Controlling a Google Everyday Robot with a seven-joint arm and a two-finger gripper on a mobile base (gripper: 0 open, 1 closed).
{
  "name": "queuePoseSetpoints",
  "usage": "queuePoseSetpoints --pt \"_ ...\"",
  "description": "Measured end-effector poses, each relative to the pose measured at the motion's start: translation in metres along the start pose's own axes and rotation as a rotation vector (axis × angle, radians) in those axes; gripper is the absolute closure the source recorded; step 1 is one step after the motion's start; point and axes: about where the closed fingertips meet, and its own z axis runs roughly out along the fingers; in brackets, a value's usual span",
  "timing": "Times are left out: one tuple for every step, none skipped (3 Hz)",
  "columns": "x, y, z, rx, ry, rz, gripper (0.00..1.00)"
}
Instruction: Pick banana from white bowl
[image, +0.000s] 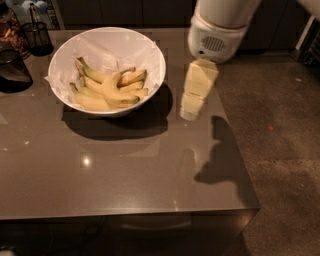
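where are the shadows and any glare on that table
Camera view: the large round white bowl casts a dark shadow toward the front; the cream gripper, hanging right of the bowl, shadows the glossy brown table; a small glare spot sits front-left.

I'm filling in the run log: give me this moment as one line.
stage: pre-grasp | gripper: above table, right of white bowl, not touching it | banana: bunch in white bowl, not held
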Motion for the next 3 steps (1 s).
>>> queuePoseSetpoints --pt "-0.042 -0.015 0.017 -0.034 0.026 -0.005 0.0" --pt "-0.053 -0.017 0.017 -0.022 0.003 -0.017 0.0" --pt "-0.07 -0.018 0.014 0.008 -0.04 0.018 0.0"
